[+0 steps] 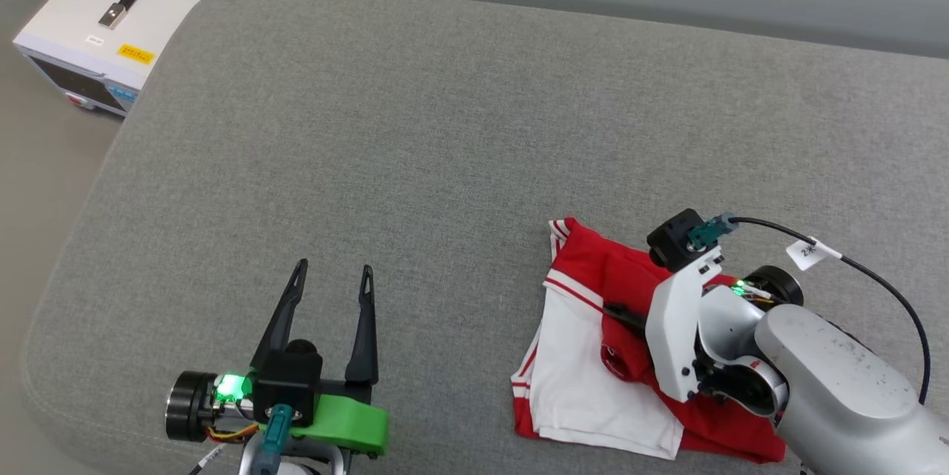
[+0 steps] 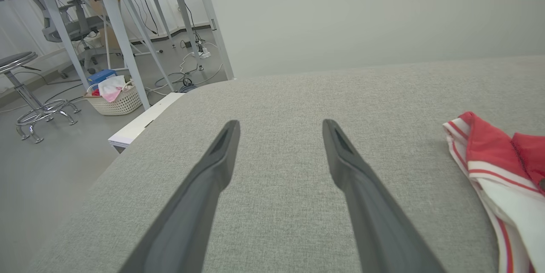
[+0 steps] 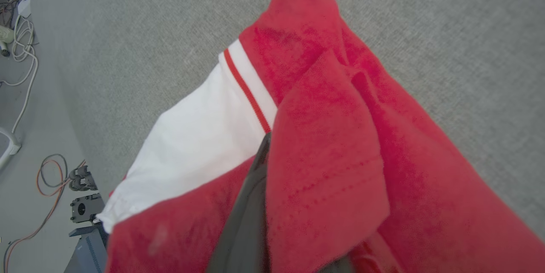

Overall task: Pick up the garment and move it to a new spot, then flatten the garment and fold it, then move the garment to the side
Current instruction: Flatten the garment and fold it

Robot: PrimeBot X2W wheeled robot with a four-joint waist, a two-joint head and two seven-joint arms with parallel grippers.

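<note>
The garment (image 1: pixel 593 364) lies bunched on the grey cushion (image 1: pixel 415 149) at the lower right, red with a white sleeve and red-white striped trim. My right gripper (image 1: pixel 614 310) reaches into it from the right and is shut on a fold of red fabric. In the right wrist view that fold (image 3: pixel 332 136) drapes over my dark finger (image 3: pixel 251 205), with the white sleeve (image 3: pixel 196 141) to its left. My left gripper (image 1: pixel 334 267) rests open over bare cushion at the lower left, well apart from the garment. Its wrist view shows spread fingers (image 2: pixel 213 170) and the garment's edge (image 2: pixel 489 149) at far right.
A white instrument box (image 1: pixel 111 15) stands on the floor beyond the cushion's far left corner. The left wrist view shows a white basket (image 2: pixel 113 96), a chrome stool (image 2: pixel 25 94) and table legs (image 2: pixel 119 34) on the floor. A black cable (image 1: pixel 882 282) trails from my right wrist.
</note>
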